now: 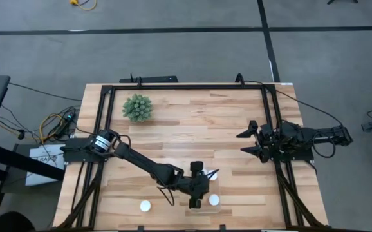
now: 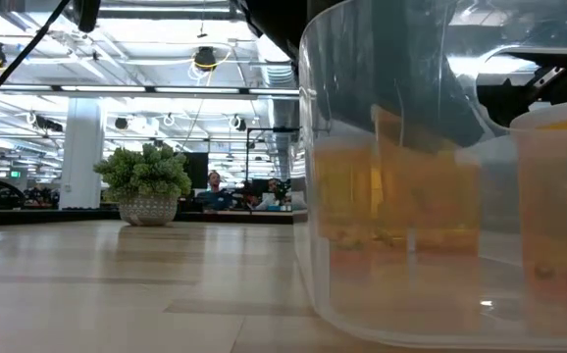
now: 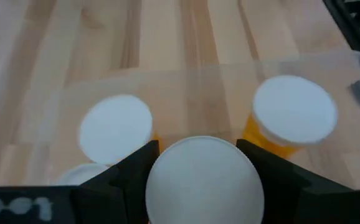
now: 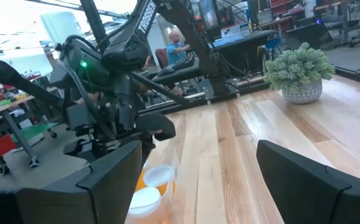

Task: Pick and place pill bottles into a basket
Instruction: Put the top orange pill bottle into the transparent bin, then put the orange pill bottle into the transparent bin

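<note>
My left gripper reaches to the table's near middle, over the clear basket, and is shut on a pill bottle whose white cap fills the gap between its fingers. Other orange bottles with white caps stand upright just beyond it, seen through the basket's clear walls. One more white-capped bottle stands alone on the table, left of the basket. My right gripper is open and empty near the table's right edge. My left gripper pinches the bottle's round white cap between its two fingers, one on each side of the rim. The fingers come from above, slanting down. The bottle stays upright. The cap hides the body and whether its base rests on anything.
A spiky green plant in a pot stands at the table's far left. A black metal frame runs around the tabletop. Bare wood lies between the plant and the basket. People sit in the room beyond the table.
</note>
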Controlling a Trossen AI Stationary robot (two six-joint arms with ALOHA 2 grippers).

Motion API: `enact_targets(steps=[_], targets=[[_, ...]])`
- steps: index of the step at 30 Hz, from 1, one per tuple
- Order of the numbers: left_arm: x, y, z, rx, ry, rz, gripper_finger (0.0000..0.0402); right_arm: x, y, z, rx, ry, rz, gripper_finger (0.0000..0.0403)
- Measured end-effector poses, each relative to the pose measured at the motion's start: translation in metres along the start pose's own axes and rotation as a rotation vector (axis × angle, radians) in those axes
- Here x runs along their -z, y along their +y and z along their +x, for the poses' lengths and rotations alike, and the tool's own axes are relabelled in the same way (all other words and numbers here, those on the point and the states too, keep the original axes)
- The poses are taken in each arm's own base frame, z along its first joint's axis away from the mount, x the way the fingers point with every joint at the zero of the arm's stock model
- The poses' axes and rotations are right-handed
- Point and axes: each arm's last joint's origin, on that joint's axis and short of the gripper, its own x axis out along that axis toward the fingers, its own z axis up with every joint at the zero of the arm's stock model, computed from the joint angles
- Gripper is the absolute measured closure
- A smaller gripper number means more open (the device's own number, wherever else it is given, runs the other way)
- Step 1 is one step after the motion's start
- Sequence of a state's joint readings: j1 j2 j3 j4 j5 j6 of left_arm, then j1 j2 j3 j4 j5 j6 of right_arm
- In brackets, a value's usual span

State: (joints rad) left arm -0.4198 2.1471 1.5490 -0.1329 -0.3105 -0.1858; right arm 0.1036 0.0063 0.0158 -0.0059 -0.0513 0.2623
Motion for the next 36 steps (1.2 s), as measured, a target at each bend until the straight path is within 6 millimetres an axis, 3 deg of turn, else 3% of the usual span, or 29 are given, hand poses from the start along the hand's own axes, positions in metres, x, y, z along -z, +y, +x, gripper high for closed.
enact_targets(steps=[6,15,20,26,36], targets=[[0.002,0.007,0.003,0.085,0.059,-0.093,0.0181,0.0,0.0,0.0,0.0,0.0,0.0,0.0092],[0.004,0.014,0.004,0.072,0.085,-0.119,0.0095,0.0,0.0,0.0,0.0,-0.001,0.0,0.0092],[0.004,0.013,0.003,0.032,0.079,-0.113,0.008,0.0,0.0,0.0,0.0,0.0,0.0,0.0092],[-0.01,0.012,-0.021,-0.166,0.007,-0.054,0.0086,0.0,0.0,0.0,0.0,0.0,0.0,0.0092],[-0.028,0.012,-0.057,-0.146,-0.032,-0.189,0.0088,0.0,0.0,0.0,0.0,-0.001,0.0,0.0092]])
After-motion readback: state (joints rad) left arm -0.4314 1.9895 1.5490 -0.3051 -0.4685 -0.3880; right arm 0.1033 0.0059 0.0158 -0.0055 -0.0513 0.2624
